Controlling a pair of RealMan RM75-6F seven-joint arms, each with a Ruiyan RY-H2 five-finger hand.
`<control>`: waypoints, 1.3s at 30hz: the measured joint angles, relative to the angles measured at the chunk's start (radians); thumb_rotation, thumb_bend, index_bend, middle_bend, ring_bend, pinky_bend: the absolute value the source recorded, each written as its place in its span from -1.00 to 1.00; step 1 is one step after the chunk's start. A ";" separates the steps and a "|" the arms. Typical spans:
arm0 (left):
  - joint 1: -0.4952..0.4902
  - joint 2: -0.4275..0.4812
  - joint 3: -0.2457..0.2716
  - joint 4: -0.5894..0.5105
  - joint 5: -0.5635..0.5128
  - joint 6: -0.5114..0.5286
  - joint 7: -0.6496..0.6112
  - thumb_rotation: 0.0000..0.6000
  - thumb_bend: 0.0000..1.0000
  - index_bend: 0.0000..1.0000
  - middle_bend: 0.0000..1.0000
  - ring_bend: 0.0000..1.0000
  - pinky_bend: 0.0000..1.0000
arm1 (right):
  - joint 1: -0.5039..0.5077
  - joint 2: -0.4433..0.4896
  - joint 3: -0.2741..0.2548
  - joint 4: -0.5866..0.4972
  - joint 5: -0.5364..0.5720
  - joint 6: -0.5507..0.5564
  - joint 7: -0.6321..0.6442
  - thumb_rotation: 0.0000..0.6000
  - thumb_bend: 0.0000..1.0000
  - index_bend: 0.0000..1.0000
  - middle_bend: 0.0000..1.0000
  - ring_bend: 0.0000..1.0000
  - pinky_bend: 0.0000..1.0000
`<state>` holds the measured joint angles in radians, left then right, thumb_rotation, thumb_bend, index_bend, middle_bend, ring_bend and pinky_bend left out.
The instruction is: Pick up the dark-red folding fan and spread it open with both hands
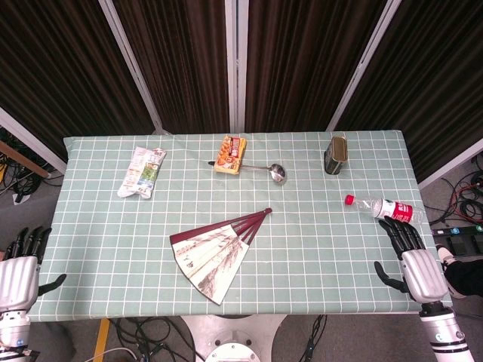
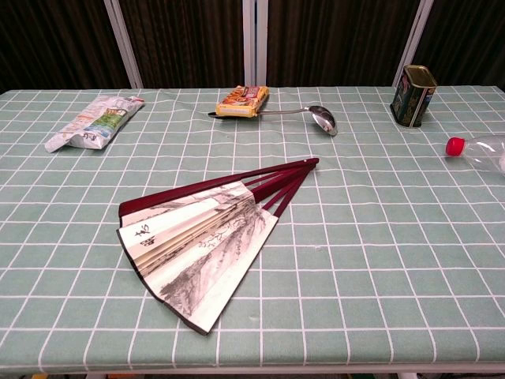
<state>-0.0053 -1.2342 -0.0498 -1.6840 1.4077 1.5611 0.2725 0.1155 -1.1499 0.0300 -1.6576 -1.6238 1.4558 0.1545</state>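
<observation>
Left robot hand (image 1: 21, 260) sits at the near left corner of the worktop (image 1: 317, 219), fingers apart, holding nothing. Right robot hand (image 1: 413, 260) sits at the near right edge, fingers likewise apart and empty. Neither shows in the chest view. Both are well apart from the fan.

Fan (image 1: 220, 251) lies flat on the worktop, near the front edge and roughly midway between the two hands. Dark-red ribs meet at a pivot pointing toward the far right; the paper leaf, with an ink landscape and some writing, fans out toward the near left. It is partly spread, not closed, but the leaf looks short of a full half-circle.

Other things, placed from the fan: snack bag (image 1: 141, 172) far and to the left; yellow packet (image 1: 229, 154) straight beyond it, with a metal ladle's handle under that packet; dark tin (image 1: 336, 155) far right; plastic bottle (image 1: 386, 207) with a red cap to the right, near the right robot hand's fingertips.

Progress, as judged: no pick-up is under way and nothing is gripped. The fan rests on the cloth part-open. Left to do: reach in, lift it, take an outer rib in each hand, and spread it wider.
</observation>
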 measured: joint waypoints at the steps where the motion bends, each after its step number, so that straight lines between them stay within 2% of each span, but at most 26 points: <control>1: 0.000 -0.002 -0.002 0.001 0.000 0.002 0.000 1.00 -1.00 -0.72 -0.77 -0.88 -0.63 | -0.001 -0.002 0.000 -0.001 0.000 0.005 -0.001 1.00 -0.37 -0.98 -0.93 -1.00 -1.00; 9: -0.007 -0.002 -0.005 0.006 0.016 -0.002 -0.014 1.00 -1.00 -0.72 -0.77 -0.88 -0.63 | -0.018 -0.001 -0.004 -0.006 0.000 0.038 -0.011 1.00 -0.37 -0.98 -0.93 -1.00 -1.00; 15: -0.066 0.022 -0.020 -0.038 0.085 -0.036 -0.018 1.00 -1.00 -0.72 -0.77 -0.88 -0.63 | -0.015 0.001 -0.001 -0.006 0.000 0.042 -0.010 1.00 -0.37 -0.98 -0.93 -1.00 -1.00; 21: -0.204 0.063 -0.075 -0.094 0.120 -0.179 -0.055 1.00 -1.00 -0.64 -0.77 -0.88 -0.63 | -0.001 0.016 0.005 -0.011 -0.010 0.037 -0.017 1.00 -0.37 -0.98 -0.93 -1.00 -1.00; 24: -0.287 0.076 -0.106 -0.113 0.108 -0.296 -0.089 1.00 -1.00 -0.63 -0.77 -0.88 -0.62 | 0.009 0.023 0.010 -0.017 -0.011 0.028 -0.023 1.00 -0.37 -0.98 -0.93 -1.00 -1.00; 26: -0.352 0.081 -0.128 -0.121 0.082 -0.395 -0.114 1.00 -1.00 -0.61 -0.73 -0.84 -0.62 | 0.015 0.025 0.011 -0.020 -0.012 0.021 -0.025 1.00 -0.37 -0.98 -0.93 -1.00 -1.00; 29: -0.459 0.073 -0.164 -0.121 0.017 -0.553 -0.151 1.00 -1.00 -0.47 -0.59 -0.67 -0.54 | 0.022 0.028 0.013 -0.022 -0.010 0.012 -0.027 1.00 -0.37 -0.98 -0.93 -1.00 -1.00; 32: -0.583 0.038 -0.197 -0.091 -0.086 -0.701 -0.169 1.00 -0.96 -0.41 -0.55 -0.65 -0.45 | 0.027 0.033 0.015 -0.024 -0.004 0.006 -0.025 1.00 -0.37 -0.98 -0.93 -1.00 -1.00; 34: -0.655 0.002 -0.209 -0.050 -0.172 -0.773 -0.155 1.00 -0.91 -0.41 -0.54 -0.65 -0.44 | 0.026 0.034 0.016 -0.023 0.001 0.007 -0.022 1.00 -0.37 -0.98 -0.93 -1.00 -1.00; 39: -0.783 -0.080 -0.211 0.031 -0.391 -0.867 -0.070 1.00 -0.90 -0.41 -0.50 -0.55 -0.32 | 0.023 0.037 0.015 -0.017 0.015 0.007 -0.018 1.00 -0.37 -0.98 -0.93 -1.00 -1.00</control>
<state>-0.7880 -1.3147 -0.2604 -1.6528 1.0162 0.6938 0.2022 0.1387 -1.1134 0.0451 -1.6745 -1.6091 1.4625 0.1367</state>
